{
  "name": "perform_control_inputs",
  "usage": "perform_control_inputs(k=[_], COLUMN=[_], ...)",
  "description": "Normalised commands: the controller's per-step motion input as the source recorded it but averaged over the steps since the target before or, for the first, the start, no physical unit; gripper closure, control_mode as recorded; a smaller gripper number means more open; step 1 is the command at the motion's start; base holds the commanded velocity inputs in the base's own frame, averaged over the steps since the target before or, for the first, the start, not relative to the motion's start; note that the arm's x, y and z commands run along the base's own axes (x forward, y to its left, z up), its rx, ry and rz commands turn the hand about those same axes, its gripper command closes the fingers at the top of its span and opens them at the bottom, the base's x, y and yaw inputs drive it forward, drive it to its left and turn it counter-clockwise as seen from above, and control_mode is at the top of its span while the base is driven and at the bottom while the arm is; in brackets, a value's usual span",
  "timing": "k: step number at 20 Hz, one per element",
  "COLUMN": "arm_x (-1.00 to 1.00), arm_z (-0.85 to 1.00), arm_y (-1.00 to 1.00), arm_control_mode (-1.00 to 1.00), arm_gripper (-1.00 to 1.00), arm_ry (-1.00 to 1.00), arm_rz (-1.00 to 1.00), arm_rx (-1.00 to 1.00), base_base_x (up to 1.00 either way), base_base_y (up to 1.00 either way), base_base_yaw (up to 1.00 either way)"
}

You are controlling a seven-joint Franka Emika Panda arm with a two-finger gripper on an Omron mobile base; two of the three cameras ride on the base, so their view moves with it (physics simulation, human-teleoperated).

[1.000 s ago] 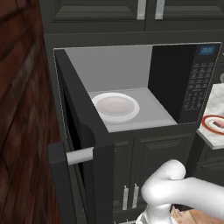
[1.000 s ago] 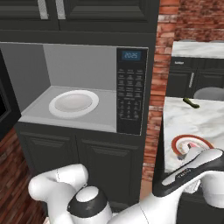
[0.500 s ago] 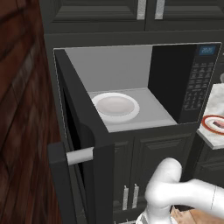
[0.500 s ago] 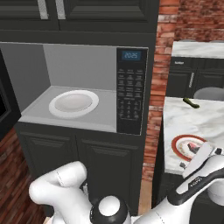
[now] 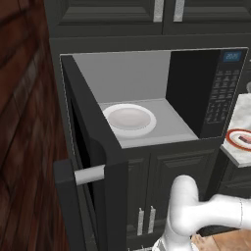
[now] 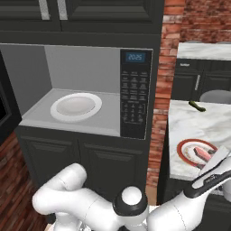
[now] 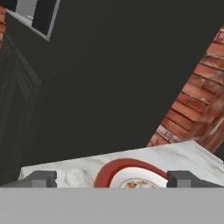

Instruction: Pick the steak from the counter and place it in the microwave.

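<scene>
Gripper [image 7: 111, 178] open: two dark fingertips [image 7: 40, 179] wide apart at the bottom of the hand view, nothing between them. Hovering low over the front part of the counter [image 7: 78, 168], aimed across a red-rimmed plate [image 7: 114, 168] whose rim arcs between the tips. Beyond the slab, the dark side of the microwave [image 7: 113, 65] cabinet and a strip of red brick wall [image 7: 192, 105] to the right.

In the right base view, hand [image 6: 215, 168] at the near right edge of the plate [image 6: 186, 145], arm reaching in from lower left. Steak [image 6: 203, 153] lying on that plate, pinkish-red, partly hidden by the hand; not gripped. Plate sits near the front of the marbled counter [image 6: 189, 124]. Small dark green item [image 6: 196, 106] farther back on the same slab, too small to identify.

Left base view: same plate with steak [image 5: 243, 139] at the right edge, on the counter [image 5: 239, 153] just right of the microwave [image 5: 206, 93].

Microwave door [image 5: 93, 162] swung fully open to the left, black bar handle [image 5: 89, 174] facing out. Grey cavity holds a white turntable plate [image 5: 129, 119], nothing on it. Keypad [image 6: 132, 97] and blue display [image 6: 135, 57] on the right panel. Dark panelled cabinets [image 6: 85, 164] below and above.
</scene>
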Motion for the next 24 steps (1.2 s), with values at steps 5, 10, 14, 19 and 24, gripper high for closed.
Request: perform_control_inputs(k=[5,10,14,19,24], arm_x=[0.42,0.42,0.44,0.26,0.23], arm_z=[-0.37,-0.28,0.0,-0.01,-0.17], arm_y=[-0.49,-0.28,-0.26,-0.39,-0.26], arm_control_mode=[-1.0,-1.0,-1.0,-1.0,-1.0], arm_gripper=[-1.0,-1.0,-1.0,-1.0,-1.0], arm_ry=[0.0,0.0,0.0,0.0,0.08], arm_rz=[0.05,0.06,0.05,0.01,0.0], arm_rx=[0.03,0.05,0.05,0.01,0.0], base_base_x=[0.0,0.0,0.0,0.0,0.0], base_base_y=[0.0,0.0,0.0,0.0,0.0], base_base_yaw=[0.0,0.0,0.0,0.0,0.0])
